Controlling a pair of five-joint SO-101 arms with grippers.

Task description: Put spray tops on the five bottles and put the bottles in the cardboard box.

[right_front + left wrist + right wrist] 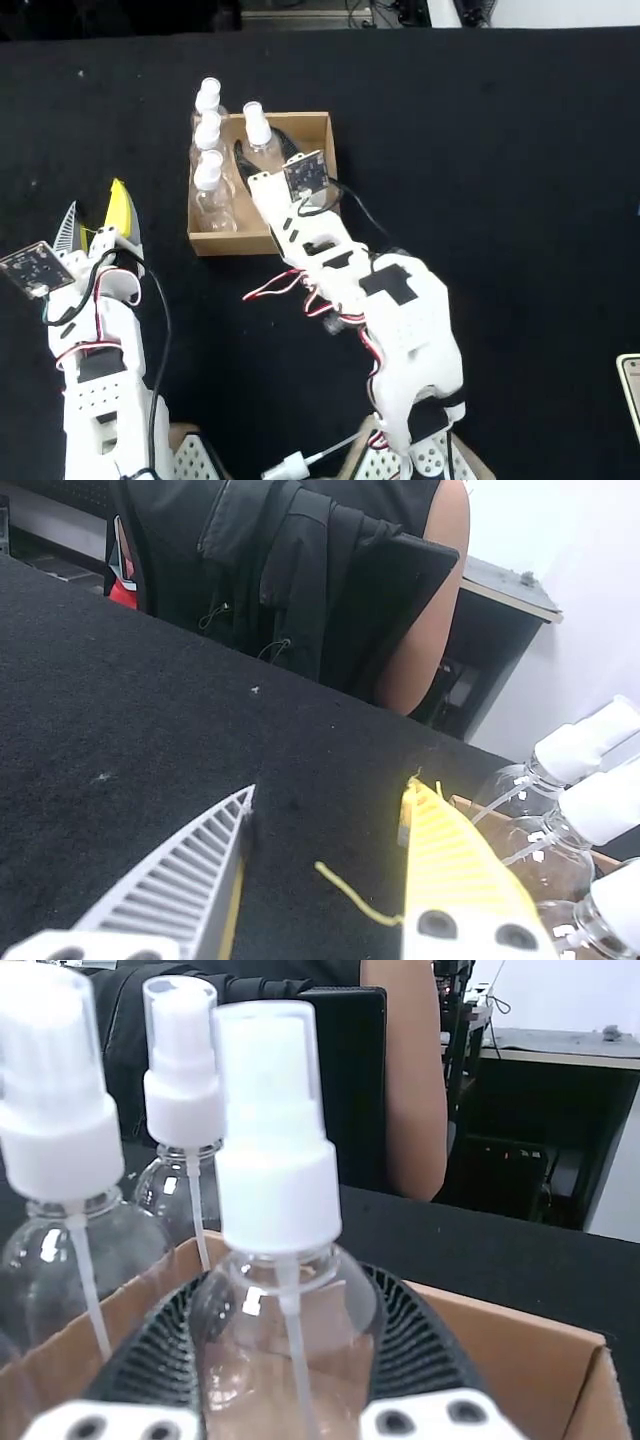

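1. Table (pixel 520 150): black, matte covering over the whole surface, with small pale specks of lint toward the far left corner.
2. Cardboard box (pixel 230 243): sits flat on the surface, left of centre and closer to the far edge than the near one. It is open-topped, with bare black surface on all four sides.
3. Spray top (pixel 287 465): lies loose on its side at the near edge, between the two arm bases (pixel 190 455), its thin dip tube trailing toward the right edge.
4. Pale flat object (pixel 630 395): at the right edge toward the near corner, partly cut off; identity unclear.
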